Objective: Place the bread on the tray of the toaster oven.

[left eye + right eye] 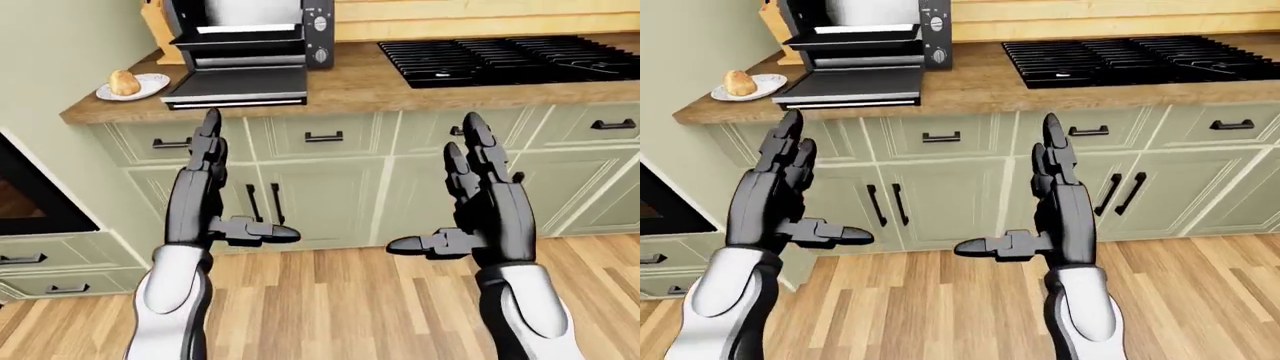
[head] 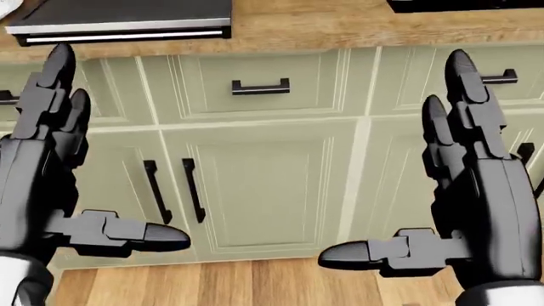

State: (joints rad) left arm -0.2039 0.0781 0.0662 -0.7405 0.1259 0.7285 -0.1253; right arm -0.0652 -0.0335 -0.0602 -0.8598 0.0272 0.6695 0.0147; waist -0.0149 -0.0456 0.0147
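Observation:
A small bread roll [image 1: 124, 81] lies on a white plate [image 1: 150, 87] at the left end of the wooden counter. The black toaster oven [image 1: 250, 37] stands to its right, its door [image 1: 240, 84] folded down flat and its tray [image 1: 250, 34] slid partly out. My left hand [image 1: 215, 191] and right hand [image 1: 470, 202] are raised in the lower half of the view, fingers straight up, thumbs pointing inward. Both are open and empty, well below and short of the counter.
A black cooktop [image 1: 510, 60] sits on the counter at the right. Green cabinets with black handles [image 1: 323, 136] run below. A dark wall oven [image 1: 25, 202] is at the left edge. A wooden knife block [image 1: 160, 30] stands behind the plate. Wood floor [image 1: 340, 307] lies below.

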